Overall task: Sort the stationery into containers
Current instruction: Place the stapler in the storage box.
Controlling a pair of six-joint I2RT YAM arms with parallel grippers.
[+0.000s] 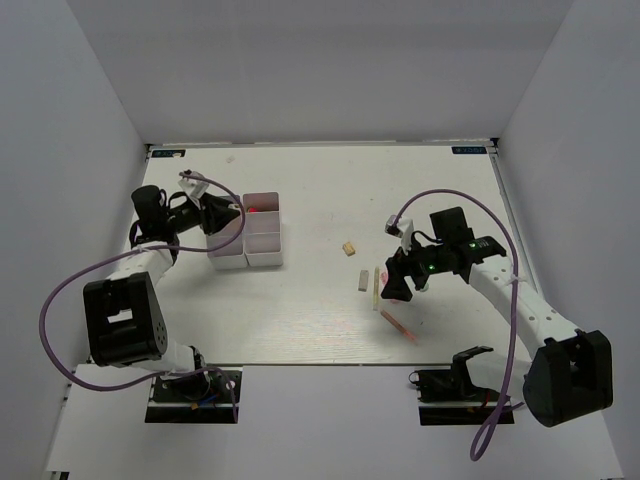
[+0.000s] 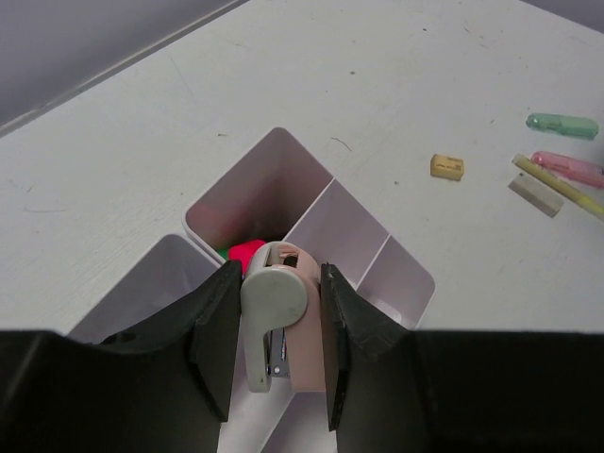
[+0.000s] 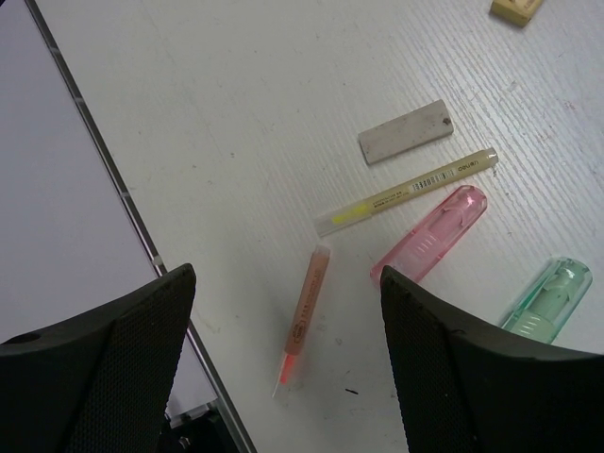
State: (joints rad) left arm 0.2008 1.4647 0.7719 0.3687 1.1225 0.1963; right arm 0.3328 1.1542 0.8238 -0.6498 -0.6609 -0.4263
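The left claw (image 2: 277,354) grips a small pink-and-grey plastic stapler (image 2: 276,288) above the white translucent divided plastic tray (image 2: 247,184). I'd centre it over one compartment, lower, then let go.

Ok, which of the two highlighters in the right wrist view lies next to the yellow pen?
The pink highlighter: it lies right beside the yellow pen, while the green highlighter sits beyond it, farther from the pen.
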